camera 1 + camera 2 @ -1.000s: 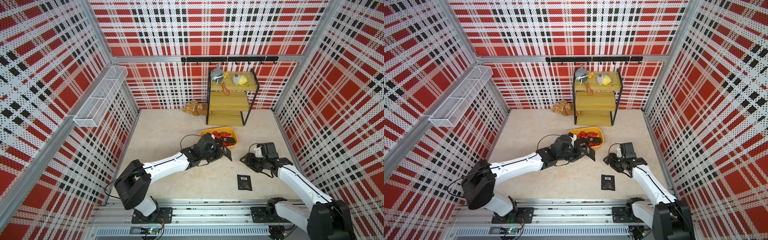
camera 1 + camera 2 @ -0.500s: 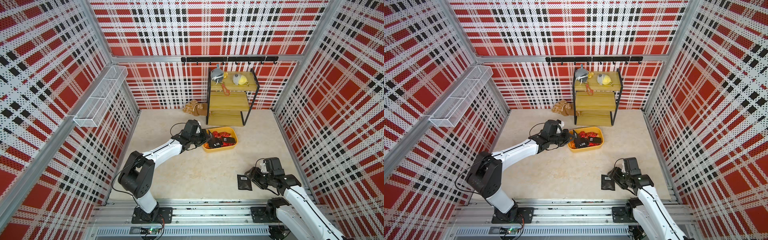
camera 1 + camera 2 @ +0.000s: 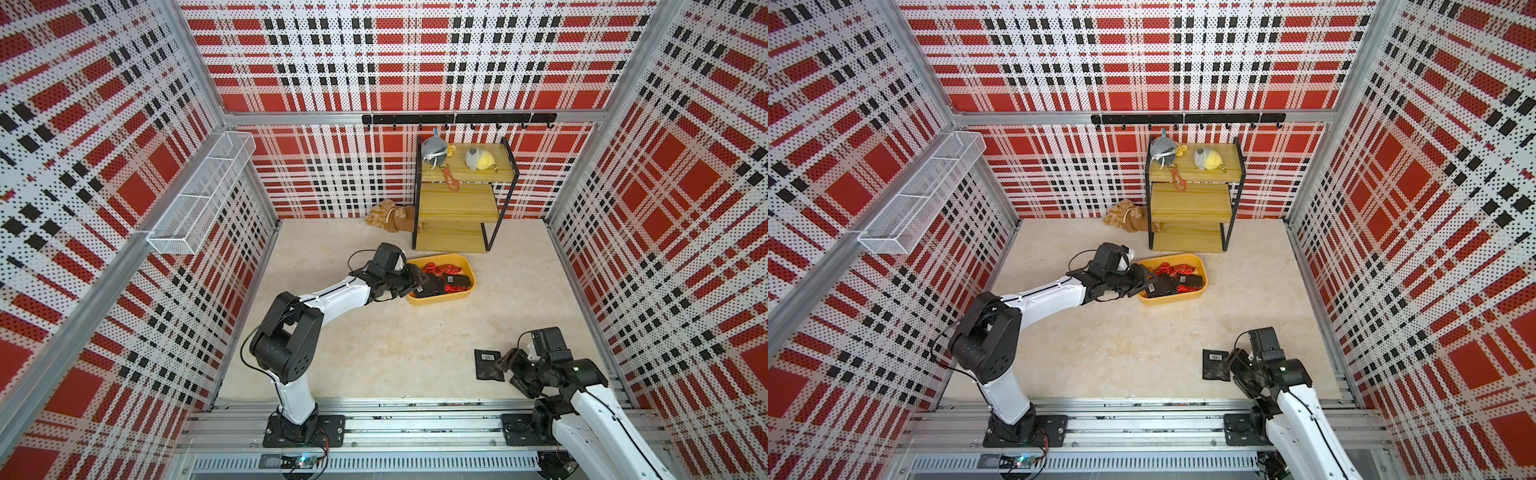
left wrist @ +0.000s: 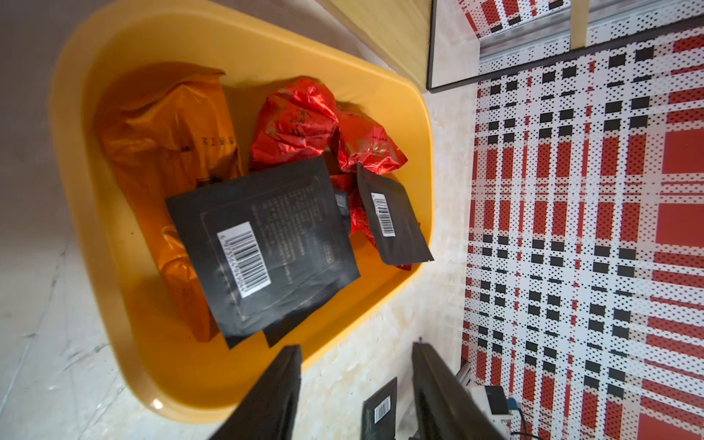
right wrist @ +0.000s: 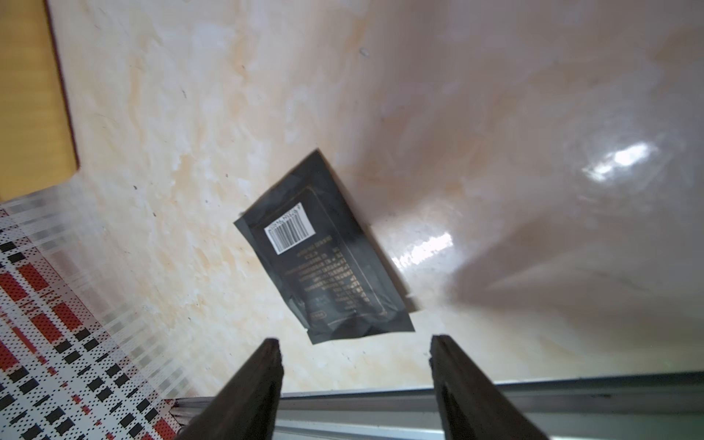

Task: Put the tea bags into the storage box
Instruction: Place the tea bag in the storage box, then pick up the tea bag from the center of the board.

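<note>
The left claw (image 3: pixel 417 283) hovers at the left end of the yellow storage box (image 3: pixel 441 300), its jaws apart and holding nothing. In the left wrist view the box (image 4: pixel 171 362) holds a crumpled orange foil packet (image 4: pixel 164 141), crinkly shiny red foil packets (image 4: pixel 297 122), a large flat black sachet (image 4: pixel 263 251) with a white barcode label lying on top, and a smaller black sachet (image 4: pixel 392 221) leaning on the far wall. The box stands on the pale marbled table (image 3: pixel 374 340) just in front of the wooden shelf rack (image 3: pixel 457 203). To the right, near the front rail, one more black barcode sachet (image 3: pixel 487 365) lies flat on the table. The right claw (image 3: pixel 509 370) sits just beside it with its jaws apart and nothing between them. A second ago the left claw gripped the large black sachet short of the box; that sachet now lies inside. The right arm was then farther up the table, and has since drawn back to the lone sachet.
</note>
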### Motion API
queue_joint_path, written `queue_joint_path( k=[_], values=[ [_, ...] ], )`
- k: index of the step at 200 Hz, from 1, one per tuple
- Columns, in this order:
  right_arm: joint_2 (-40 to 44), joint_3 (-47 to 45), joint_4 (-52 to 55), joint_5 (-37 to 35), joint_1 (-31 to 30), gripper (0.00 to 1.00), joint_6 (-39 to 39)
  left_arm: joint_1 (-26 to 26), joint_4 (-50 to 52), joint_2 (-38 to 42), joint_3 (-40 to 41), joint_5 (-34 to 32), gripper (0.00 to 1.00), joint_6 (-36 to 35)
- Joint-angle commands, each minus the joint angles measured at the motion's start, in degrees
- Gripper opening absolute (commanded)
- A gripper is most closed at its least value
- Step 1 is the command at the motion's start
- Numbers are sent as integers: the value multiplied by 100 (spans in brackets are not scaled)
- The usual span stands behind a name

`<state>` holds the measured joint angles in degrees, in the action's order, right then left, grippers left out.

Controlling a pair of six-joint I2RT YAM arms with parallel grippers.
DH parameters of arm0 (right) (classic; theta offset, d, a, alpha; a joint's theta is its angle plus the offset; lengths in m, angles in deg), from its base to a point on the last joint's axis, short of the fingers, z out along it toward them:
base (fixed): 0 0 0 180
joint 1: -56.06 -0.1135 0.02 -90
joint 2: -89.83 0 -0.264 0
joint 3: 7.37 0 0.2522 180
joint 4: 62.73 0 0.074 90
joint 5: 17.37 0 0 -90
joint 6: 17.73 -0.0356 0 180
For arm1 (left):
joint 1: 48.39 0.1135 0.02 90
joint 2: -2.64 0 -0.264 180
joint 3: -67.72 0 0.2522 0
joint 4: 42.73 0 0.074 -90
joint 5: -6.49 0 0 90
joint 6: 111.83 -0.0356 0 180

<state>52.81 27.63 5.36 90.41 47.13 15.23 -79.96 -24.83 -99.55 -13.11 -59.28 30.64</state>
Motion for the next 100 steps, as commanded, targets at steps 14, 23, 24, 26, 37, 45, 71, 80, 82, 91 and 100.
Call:
queue_joint_path(
  k=[14, 23, 24, 26, 37, 45, 71, 80, 82, 91, 100],
  values=[
    [-438, -210, -142, 186, 14, 68, 82, -3, -136, -73, -184, 122, 54, -9],
    [-496, -277, -257, 260, 14, 68, 88, -4, -139, -64, -175, 125, 54, -8],
    [-498, -290, -278, 274, 14, 68, 83, 3, -140, -60, -175, 126, 54, -8],
    [-517, -301, -316, 293, 14, 68, 86, 4, -141, -56, -168, 126, 54, -8],
    [-563, -410, -506, 429, 13, 69, 43, 7, -135, -31, -141, 125, 54, -9],
    [-542, -496, -659, 499, 14, 69, -23, 9, -136, -8, -123, 118, 54, -9],
    [-233, -764, -1106, 647, 14, 67, -362, 17, -140, 74, -33, 83, 54, 18],
    [-134, -800, -1102, 606, 14, 65, -416, 17, -139, 98, 0, 82, 54, 24],
    [-116, -808, -1094, 593, 10, 65, -429, 19, -139, 102, 5, 82, 54, 24],
    [-54, -853, -1091, 593, 14, 63, -448, 19, -138, 126, 33, 75, 54, 26],
    [-14, -923, -1069, 611, 13, 62, -457, 13, -137, 150, 51, 70, 54, 31]
  ],
)
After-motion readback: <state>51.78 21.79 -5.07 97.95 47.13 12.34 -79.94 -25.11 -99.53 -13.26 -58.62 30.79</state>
